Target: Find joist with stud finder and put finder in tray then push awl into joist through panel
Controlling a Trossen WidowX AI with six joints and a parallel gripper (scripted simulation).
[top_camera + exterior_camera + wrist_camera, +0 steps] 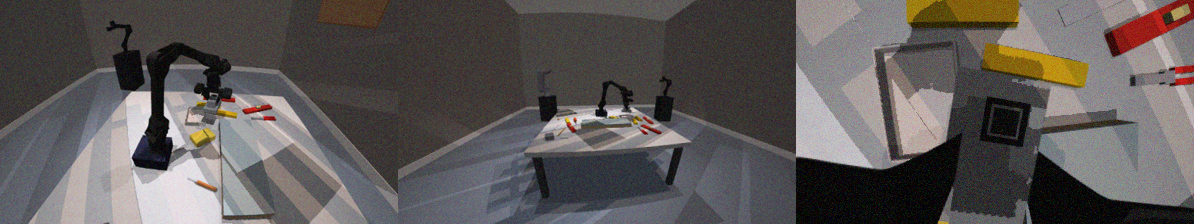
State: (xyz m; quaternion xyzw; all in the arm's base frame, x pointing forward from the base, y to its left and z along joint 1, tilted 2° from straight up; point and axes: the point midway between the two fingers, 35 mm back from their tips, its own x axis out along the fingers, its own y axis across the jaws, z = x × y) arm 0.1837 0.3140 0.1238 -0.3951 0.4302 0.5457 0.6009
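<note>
My gripper is shut on the grey stud finder, which has a dark square on top. It holds it near the tray, a shallow open box; in the wrist view the stud finder overlaps the tray's right side. Its height above the table is hard to tell. The tray's visible inside holds nothing. The pale floor panel lies to the right of the tray. The awl, with an orange handle, lies left of the panel's near part. The joist is hidden.
A yellow block lies between the arm's base and the panel. A yellow bar lies just behind the stud finder. A red level and a red-handled tool lie at the far right.
</note>
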